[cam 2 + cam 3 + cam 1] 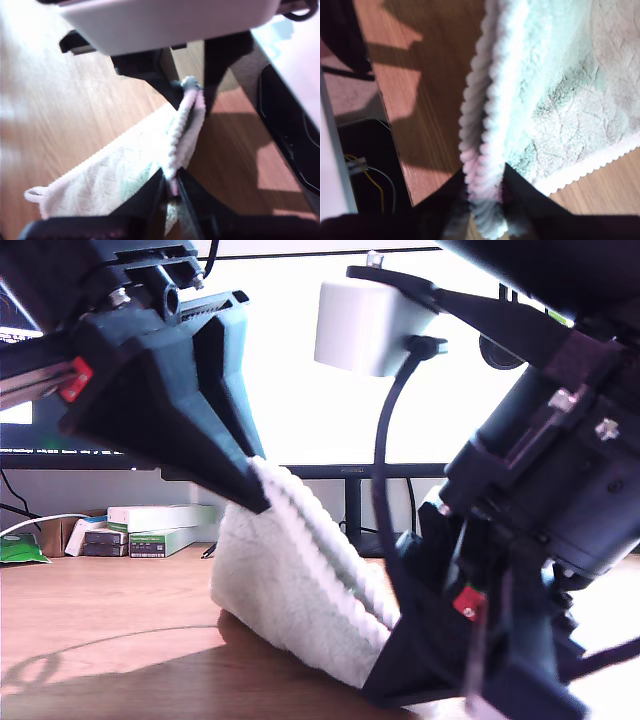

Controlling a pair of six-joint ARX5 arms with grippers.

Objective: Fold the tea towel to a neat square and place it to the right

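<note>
Exterior view alone shows monitors [330, 360], towel [290, 590] raised

The tea towel [560, 100] is off-white plush with ribbed pale pink trim on the brown wood-grain table [60, 100].

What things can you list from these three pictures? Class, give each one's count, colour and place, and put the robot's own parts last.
tea towel: one, off-white with pale pink ribbed trim, held up between both grippers, lower part on the table.
table: one, brown wood, under everything.
monitors: two, one with a bright white screen, dark frame, behind the towel, one with a dark screen at the exterior view's left.
boxes: a few, white and green, stacked at the exterior view's left.
wrist camera: one, white, above the towel.
my first gripper: black, shut on the trim.
my second gripper: black, shut on the trim.
</note>
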